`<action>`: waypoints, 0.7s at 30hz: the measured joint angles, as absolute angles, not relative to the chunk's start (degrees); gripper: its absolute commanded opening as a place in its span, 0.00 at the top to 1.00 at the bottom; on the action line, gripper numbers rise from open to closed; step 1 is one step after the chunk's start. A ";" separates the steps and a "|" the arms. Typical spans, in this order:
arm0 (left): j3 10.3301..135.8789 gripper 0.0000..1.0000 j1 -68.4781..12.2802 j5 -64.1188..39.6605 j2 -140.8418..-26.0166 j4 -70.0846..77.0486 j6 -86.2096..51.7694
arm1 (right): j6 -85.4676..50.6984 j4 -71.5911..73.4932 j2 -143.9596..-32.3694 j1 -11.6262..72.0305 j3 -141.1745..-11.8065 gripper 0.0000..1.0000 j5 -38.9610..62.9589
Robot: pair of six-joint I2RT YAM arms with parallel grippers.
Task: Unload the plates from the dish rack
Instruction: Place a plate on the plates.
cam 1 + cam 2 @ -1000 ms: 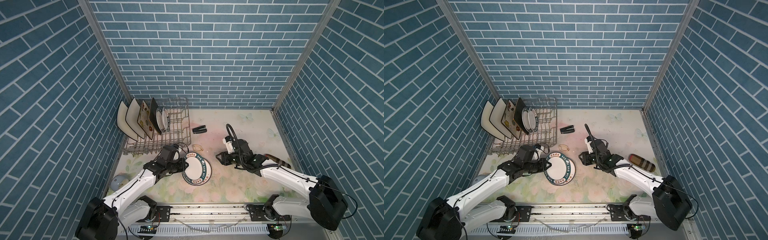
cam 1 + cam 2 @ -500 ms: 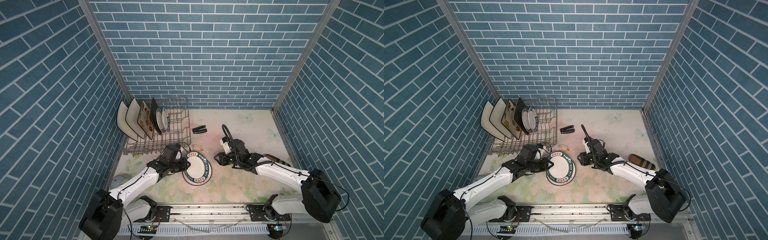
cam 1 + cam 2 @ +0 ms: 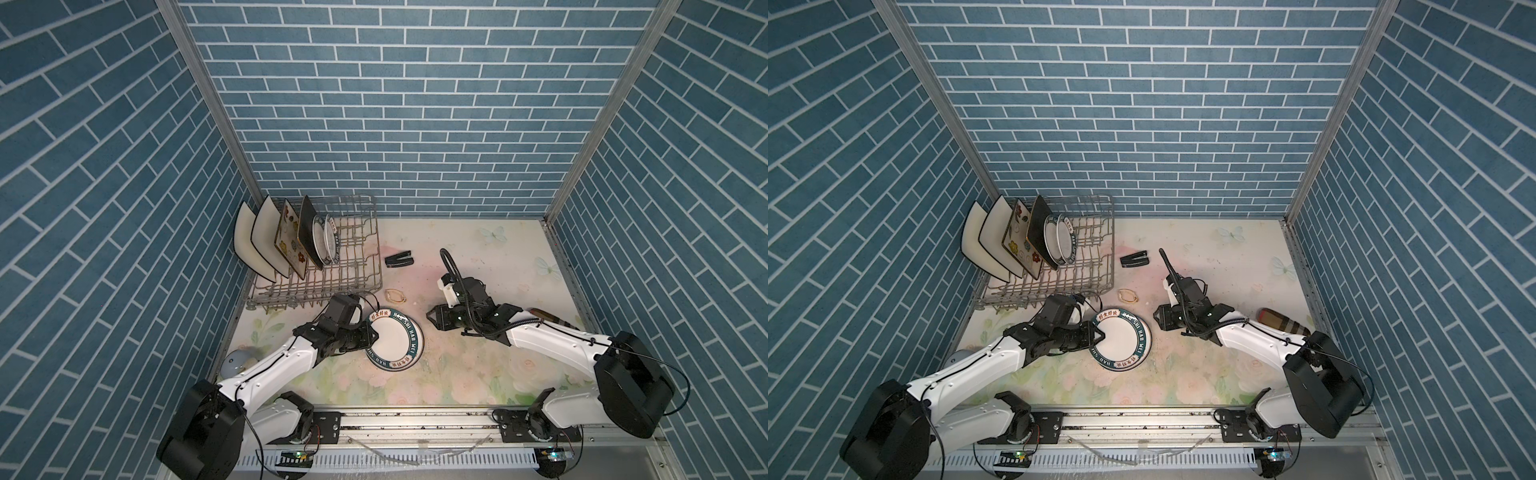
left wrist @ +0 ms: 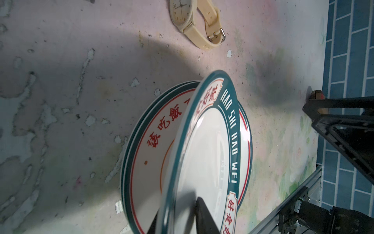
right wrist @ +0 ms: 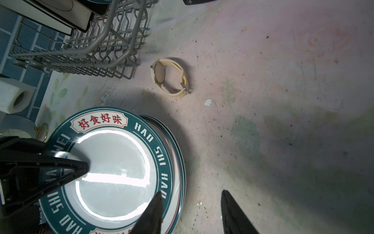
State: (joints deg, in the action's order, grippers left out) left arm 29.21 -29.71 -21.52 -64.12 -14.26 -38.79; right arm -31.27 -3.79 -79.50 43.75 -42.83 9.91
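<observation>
tilting, the top plate [image 4: 204, 145] sits rim-first between the left fingers [image 4: 203, 218].

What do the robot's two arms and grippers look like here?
Both the left arm and right arm have glossy white links between bulky black joints, with thin black cables running alongside. A ribbed black hose loops above the right wrist. The left gripper and right gripper are black, with flat, tapering triangular fingers.

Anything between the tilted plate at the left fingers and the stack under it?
Nothing visible. The tilted plate leans directly over the stack, nothing in the gap; the watch lies apart, and the right gripper stands clear beside them.
</observation>
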 measured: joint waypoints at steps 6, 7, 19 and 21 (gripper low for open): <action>29.21 0.74 -29.78 -20.80 -64.12 -15.68 -38.59 | -31.24 -3.84 -79.50 44.05 -42.83 0.52 9.98; 29.21 0.74 -29.78 -20.75 -64.12 -15.79 -38.57 | -31.24 -3.84 -79.50 44.05 -42.83 0.52 9.98; 29.21 0.71 -29.78 -20.16 -63.96 -18.11 -37.06 | -31.24 -3.84 -79.64 44.27 -42.83 0.52 9.98; 29.21 0.69 -29.78 -20.14 -63.96 -18.57 -36.82 | -31.27 -3.84 -79.64 44.29 -42.83 0.52 9.98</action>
State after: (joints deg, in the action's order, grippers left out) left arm 29.21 -29.78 -20.14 -63.96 -18.57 -36.82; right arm -31.27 -3.84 -79.64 44.29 -42.83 9.98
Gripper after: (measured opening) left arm 0.296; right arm 0.476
